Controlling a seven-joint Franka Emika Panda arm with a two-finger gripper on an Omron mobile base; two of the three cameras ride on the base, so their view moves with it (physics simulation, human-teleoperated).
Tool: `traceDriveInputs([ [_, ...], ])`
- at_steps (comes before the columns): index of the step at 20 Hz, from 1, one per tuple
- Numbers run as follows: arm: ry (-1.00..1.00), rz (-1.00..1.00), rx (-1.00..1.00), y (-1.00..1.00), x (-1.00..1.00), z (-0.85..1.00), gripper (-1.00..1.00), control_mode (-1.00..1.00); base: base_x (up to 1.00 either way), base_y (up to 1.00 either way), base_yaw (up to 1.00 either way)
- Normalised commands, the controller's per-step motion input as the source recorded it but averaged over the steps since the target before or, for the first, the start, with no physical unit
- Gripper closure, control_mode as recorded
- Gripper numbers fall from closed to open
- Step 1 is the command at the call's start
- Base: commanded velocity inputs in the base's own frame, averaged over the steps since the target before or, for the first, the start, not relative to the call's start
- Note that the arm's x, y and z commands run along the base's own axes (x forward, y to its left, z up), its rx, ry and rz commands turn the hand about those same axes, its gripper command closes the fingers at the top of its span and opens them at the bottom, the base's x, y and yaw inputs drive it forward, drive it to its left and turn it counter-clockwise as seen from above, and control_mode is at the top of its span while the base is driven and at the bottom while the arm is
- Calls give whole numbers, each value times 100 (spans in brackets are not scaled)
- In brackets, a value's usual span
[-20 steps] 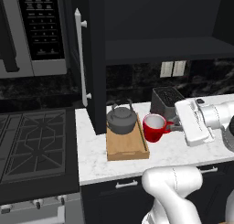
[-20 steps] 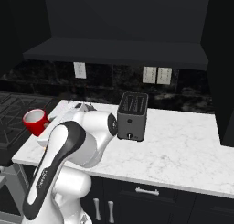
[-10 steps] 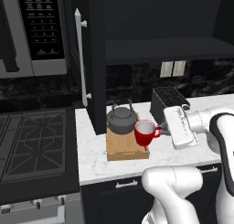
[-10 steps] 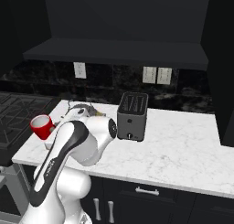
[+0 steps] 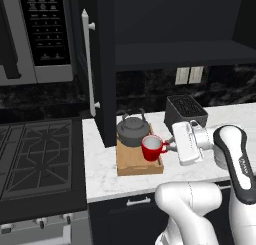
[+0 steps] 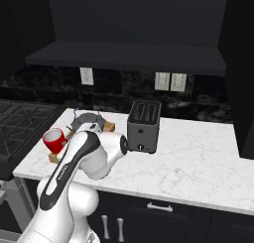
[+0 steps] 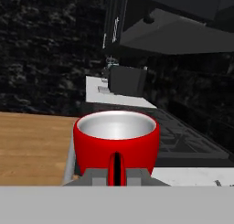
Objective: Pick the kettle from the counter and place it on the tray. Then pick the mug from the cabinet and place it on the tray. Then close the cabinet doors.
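Note:
The red mug (image 5: 151,148) hangs over the front right part of the wooden tray (image 5: 136,166), just in front of the dark grey kettle (image 5: 132,130) that stands on the tray's back half. My gripper (image 5: 168,146) reaches in from the right and is shut on the mug's handle. In the hand view the mug (image 7: 116,144) is upright with its white inside showing, its handle between my fingertips (image 7: 93,177), and the floor's wood lies to the left. From the right base view the mug (image 6: 53,140) is low at the counter's left end, in front of the kettle (image 6: 87,122).
The boxy toaster (image 5: 186,110) stands right behind my hand on the marble counter (image 5: 100,174). The tall black cabinet door (image 5: 97,64) stands open at the tray's left, with its silver bar handle (image 5: 88,64). Stovetop (image 5: 35,159) and microwave (image 5: 45,34) are further left.
My arm carried the mug leftward and down, from beside the tray's right edge to over its front part near the kettle. The kettle and tray stayed put.

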Motion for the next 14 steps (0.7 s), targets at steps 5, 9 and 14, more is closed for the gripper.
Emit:
traceDriveInputs([
  [5, 0, 0, 0, 0, 54, -32, 100, -100, 0, 0, 0],
  [9, 0, 0, 0, 0, 50, -32, 100, -100, 0, 0, 0],
  [14, 0, 0, 0, 0, 44, -34, 100, -100, 0, 0, 0],
])
